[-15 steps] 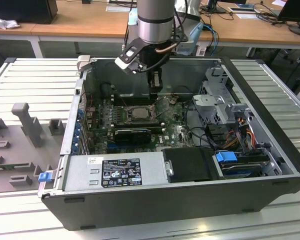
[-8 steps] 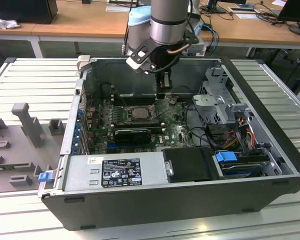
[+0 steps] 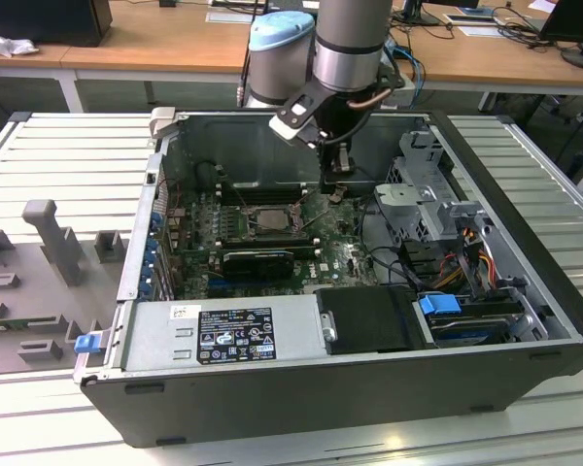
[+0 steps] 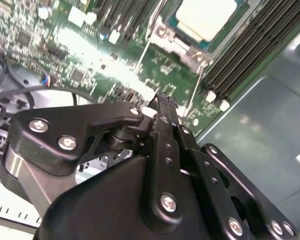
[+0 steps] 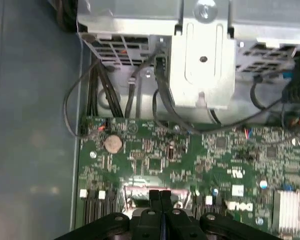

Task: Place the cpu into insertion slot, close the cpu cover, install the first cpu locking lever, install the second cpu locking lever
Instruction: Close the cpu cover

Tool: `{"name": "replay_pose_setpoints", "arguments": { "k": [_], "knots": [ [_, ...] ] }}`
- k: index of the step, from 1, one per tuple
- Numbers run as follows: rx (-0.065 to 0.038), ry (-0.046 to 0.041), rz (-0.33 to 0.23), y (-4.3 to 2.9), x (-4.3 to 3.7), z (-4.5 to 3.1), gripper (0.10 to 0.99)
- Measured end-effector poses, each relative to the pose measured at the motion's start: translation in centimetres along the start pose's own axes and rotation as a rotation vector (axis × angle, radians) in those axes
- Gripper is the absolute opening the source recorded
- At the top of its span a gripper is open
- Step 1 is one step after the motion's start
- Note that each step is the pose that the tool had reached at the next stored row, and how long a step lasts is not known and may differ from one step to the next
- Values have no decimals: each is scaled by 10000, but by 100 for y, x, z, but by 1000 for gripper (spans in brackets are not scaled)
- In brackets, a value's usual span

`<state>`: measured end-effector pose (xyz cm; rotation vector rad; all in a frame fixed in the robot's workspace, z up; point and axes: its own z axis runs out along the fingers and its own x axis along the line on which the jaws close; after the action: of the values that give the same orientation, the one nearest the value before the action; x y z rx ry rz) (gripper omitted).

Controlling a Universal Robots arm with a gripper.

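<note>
Gripper [image 5: 160, 194] of black jointed metal hangs over the green motherboard [image 5: 155, 150], its two fingers pressed flat together and clenched on nothing that shows (both wrist views agree); the small square cpu [image 4: 206, 17], pale silvery-beige on top, lies in the metal-rimmed square insertion slot [image 4: 177, 45], apart from the fingertips; the gripper stands near the cpu, on the exterior view's right of it, not touching.

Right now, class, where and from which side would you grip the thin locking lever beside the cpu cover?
Grip the locking lever on its bare straight stretch, likely from above with jaws crosswise. It is a thin rod lying beside the cpu cover, and the memory slots crowd its other side.
</note>
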<state>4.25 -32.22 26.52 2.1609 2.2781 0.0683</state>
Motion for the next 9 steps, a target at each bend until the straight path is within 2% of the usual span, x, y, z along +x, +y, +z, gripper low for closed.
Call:
{"name": "replay_pose_setpoints", "arguments": {
  "k": [1, 7, 9],
  "knots": [
    [8, 0, -15, 41, 4, 11, 106],
    [48, 7, -135, 183, 23, 77, 106],
    [67, 8, -177, 199, 29, 115, 106]
  ]
}}
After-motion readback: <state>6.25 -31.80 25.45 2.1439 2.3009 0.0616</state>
